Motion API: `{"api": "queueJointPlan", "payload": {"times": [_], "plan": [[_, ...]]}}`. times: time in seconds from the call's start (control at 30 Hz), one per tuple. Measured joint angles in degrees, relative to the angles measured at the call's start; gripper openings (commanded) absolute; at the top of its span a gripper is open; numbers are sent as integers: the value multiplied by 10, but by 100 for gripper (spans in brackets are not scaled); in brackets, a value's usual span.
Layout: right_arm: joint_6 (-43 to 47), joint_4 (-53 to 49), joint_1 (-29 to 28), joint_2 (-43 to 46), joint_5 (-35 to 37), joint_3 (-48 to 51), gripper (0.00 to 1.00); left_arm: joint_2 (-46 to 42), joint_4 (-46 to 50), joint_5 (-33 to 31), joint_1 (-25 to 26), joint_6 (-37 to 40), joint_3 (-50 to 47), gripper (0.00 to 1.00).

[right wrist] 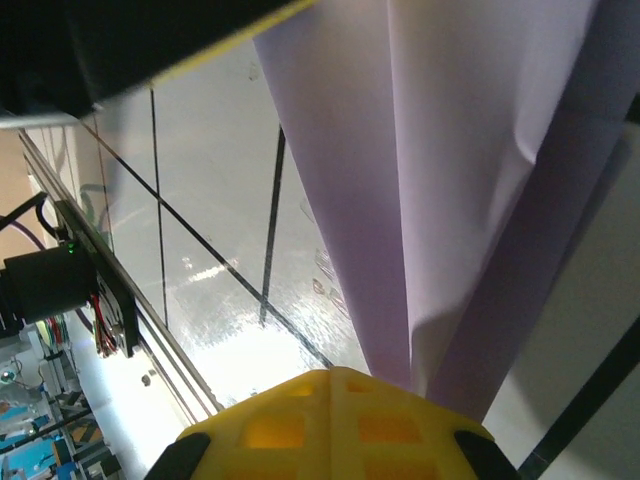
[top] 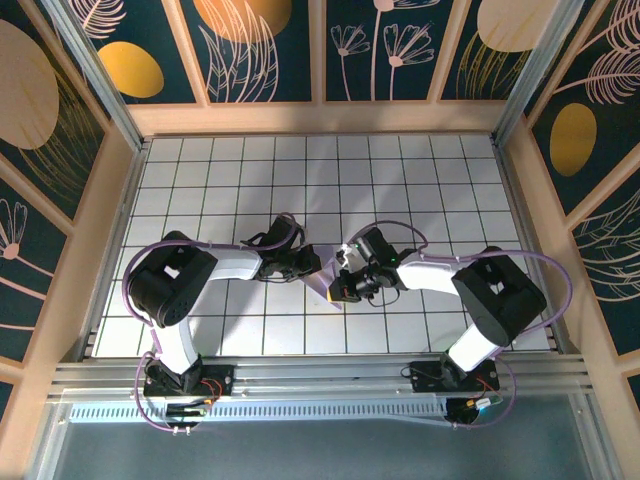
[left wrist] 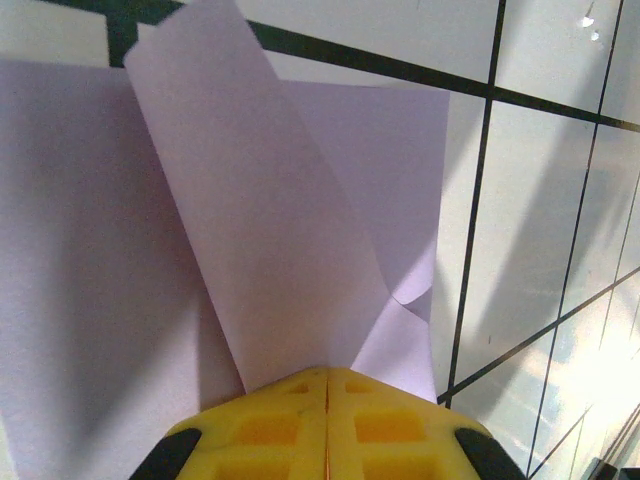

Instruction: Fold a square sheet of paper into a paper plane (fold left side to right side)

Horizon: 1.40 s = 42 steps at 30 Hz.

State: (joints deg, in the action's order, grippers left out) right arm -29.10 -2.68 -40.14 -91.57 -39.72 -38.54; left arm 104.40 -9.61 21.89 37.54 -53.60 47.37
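The square sheet of paper (top: 326,285) is lavender and lies between my two grippers at the middle of the white grid table (top: 300,170). In the left wrist view the sheet of paper (left wrist: 300,200) has a long creased flap that rises from my left gripper (left wrist: 328,374), whose yellow fingers are shut on its lower edge. In the right wrist view the paper (right wrist: 450,150) hangs in long folds down to my right gripper (right wrist: 335,373), which is shut, and the paper passes just right of its tips. A finished paper plane is out of view. From above, the left gripper (top: 312,264) and the right gripper (top: 345,284) nearly meet.
Wooden walls with painted panels (top: 260,40) close in the table on three sides. An aluminium rail (top: 320,375) runs along the near edge by the arm bases. The dark body of the left arm (right wrist: 150,40) hangs over the paper in the right wrist view.
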Motion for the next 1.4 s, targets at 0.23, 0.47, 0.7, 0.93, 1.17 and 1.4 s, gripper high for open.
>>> {"api": "queueJointPlan", "payload": {"times": [0.23, 0.47, 0.7, 0.93, 1.17, 1.4], "plan": [[0, 8, -1, -3, 3, 19, 0, 0, 0, -1, 0, 0, 0, 7], [0, 12, -3, -5, 7, 23, 0, 0, 2, -1, 0, 0, 1, 7], [0, 12, -4, -9, 11, 24, 0, 0, 2, -1, 0, 0, 1, 7], [0, 12, -5, -9, 13, 24, 0, 0, 2, -1, 0, 0, 1, 7], [0, 12, -5, -9, 17, 24, 0, 0, 3, -1, 0, 0, 1, 7], [1, 13, -5, -13, 21, 26, 0, 0, 2, -1, 0, 0, 1, 7]]}}
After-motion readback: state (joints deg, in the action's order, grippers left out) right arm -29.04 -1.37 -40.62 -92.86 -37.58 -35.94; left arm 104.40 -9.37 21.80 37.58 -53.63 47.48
